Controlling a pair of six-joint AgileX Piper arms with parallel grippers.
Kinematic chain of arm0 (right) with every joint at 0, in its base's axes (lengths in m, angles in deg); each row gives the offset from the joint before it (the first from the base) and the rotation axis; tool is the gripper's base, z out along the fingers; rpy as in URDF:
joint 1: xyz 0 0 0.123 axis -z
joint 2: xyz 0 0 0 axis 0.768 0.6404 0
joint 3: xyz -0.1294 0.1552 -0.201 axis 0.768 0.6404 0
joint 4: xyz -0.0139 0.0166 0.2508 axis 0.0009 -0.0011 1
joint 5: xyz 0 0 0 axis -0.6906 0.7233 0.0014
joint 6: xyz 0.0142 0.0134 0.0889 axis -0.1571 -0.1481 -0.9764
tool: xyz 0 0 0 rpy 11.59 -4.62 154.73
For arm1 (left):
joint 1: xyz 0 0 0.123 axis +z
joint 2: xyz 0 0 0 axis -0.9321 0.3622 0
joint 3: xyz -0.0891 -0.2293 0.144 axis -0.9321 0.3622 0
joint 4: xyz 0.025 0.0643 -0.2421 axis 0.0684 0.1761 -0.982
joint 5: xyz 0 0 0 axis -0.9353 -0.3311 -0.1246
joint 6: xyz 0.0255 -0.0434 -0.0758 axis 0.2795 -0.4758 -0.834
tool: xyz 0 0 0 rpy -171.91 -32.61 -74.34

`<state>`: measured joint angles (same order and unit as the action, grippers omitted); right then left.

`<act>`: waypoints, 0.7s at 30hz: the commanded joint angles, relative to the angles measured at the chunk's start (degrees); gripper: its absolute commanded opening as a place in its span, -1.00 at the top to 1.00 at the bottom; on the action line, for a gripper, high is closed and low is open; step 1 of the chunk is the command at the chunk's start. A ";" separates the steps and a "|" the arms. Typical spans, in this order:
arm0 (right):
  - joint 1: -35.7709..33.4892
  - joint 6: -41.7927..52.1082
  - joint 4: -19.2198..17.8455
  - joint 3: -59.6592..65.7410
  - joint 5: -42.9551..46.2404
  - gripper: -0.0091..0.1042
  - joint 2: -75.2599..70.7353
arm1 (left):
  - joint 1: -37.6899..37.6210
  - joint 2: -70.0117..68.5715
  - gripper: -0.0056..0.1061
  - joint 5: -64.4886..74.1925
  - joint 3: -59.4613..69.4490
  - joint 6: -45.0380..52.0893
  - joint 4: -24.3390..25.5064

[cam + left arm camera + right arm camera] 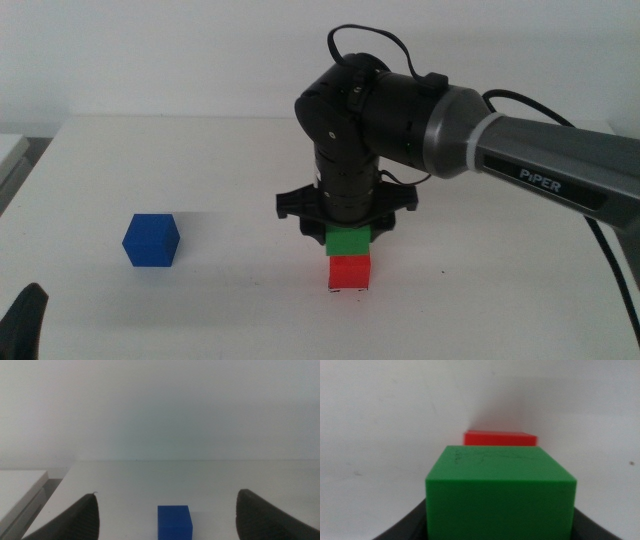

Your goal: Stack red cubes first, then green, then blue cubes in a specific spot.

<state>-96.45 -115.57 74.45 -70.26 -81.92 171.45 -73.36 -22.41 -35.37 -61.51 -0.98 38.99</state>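
Over the red cube [349, 273], the right end effector [347, 238] grips green [347, 241]; an off-centre release could topple it.

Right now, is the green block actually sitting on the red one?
Not yet. In the middle view the green cube is held just above the red cube, with the right gripper around it.
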 commanded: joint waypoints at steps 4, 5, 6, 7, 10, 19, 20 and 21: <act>-0.09 0.40 -2.07 1.95 -0.52 0.43 -1.32 | -0.03 -0.15 -0.78 -0.77 -0.04 -0.13 -0.14; -0.09 0.40 -1.96 1.95 -0.52 0.43 -1.32 | -0.03 -0.15 -0.78 -0.77 -0.04 -0.13 -0.14; -0.09 0.40 -1.68 1.95 -0.52 0.43 -1.32 | -0.03 -0.15 -0.78 -0.77 -0.04 -0.13 -0.14; -0.09 0.40 -1.57 1.95 -0.52 0.43 -1.32 | -0.03 -0.15 -0.78 -0.77 -0.04 -0.13 -0.14; 0.03 0.40 -0.95 1.95 -0.52 0.43 -0.53 | -0.03 -0.15 -0.78 -0.77 -0.04 -0.13 -0.14; 0.17 -0.73 -1.04 1.95 -0.52 0.43 1.00 | -0.03 -0.15 -0.78 -0.77 -0.04 -0.13 -0.14; 0.17 -1.06 -1.15 1.95 -0.52 0.43 1.00 | -0.03 -0.15 -0.78 -0.77 -0.04 -0.13 -0.14; 0.17 -1.05 -1.25 1.95 -0.52 0.43 1.00 | -0.03 -0.15 -0.78 -0.77 -0.04 -0.13 -0.14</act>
<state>-96.45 -116.15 74.02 -68.53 -82.26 172.85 -73.36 -22.41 -35.37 -61.51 -0.98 38.99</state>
